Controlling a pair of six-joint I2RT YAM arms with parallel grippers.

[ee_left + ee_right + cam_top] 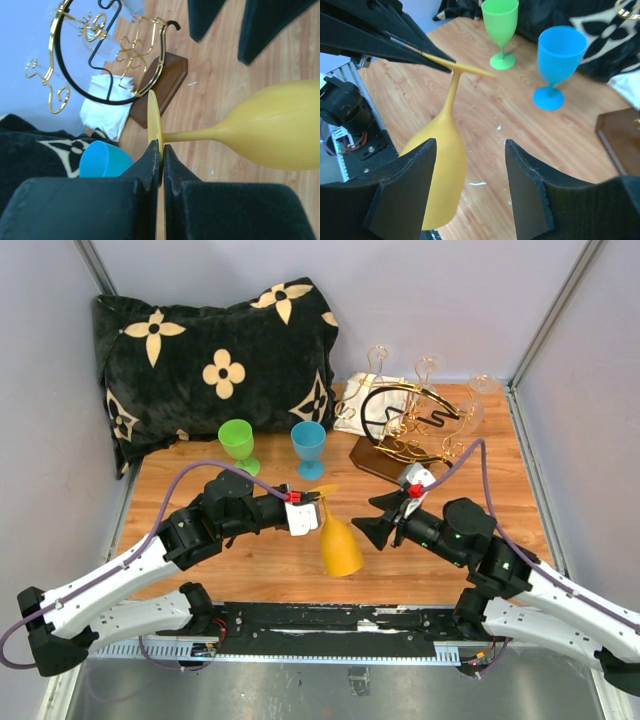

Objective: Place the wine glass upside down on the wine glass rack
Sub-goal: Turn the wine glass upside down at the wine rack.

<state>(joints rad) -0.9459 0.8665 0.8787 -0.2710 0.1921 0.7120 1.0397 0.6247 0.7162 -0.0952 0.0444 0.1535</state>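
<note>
Wood table point(290, 592): L gripper point(161, 150) pinches inverted wine glass point(340, 545) by foot; R gripper point(469, 147) agape.

Bright glassware
Yellow wine glass point(340, 545), green goblet point(237, 440), blue goblet point(308, 443), gold-and-black wine glass rack point(375, 458), black cushion point(200, 330) patterned with cream flowers.

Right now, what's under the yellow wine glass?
Bare wooden table. The left claw holds the yellow wine glass by its foot, bowl down; the bowl covers the spot beneath.

A green goblet point(237, 443) and a blue goblet point(309, 448) stand upright on the bench point(290, 570). A black flower-patterned pillow point(215, 365) lies behind them.
</note>
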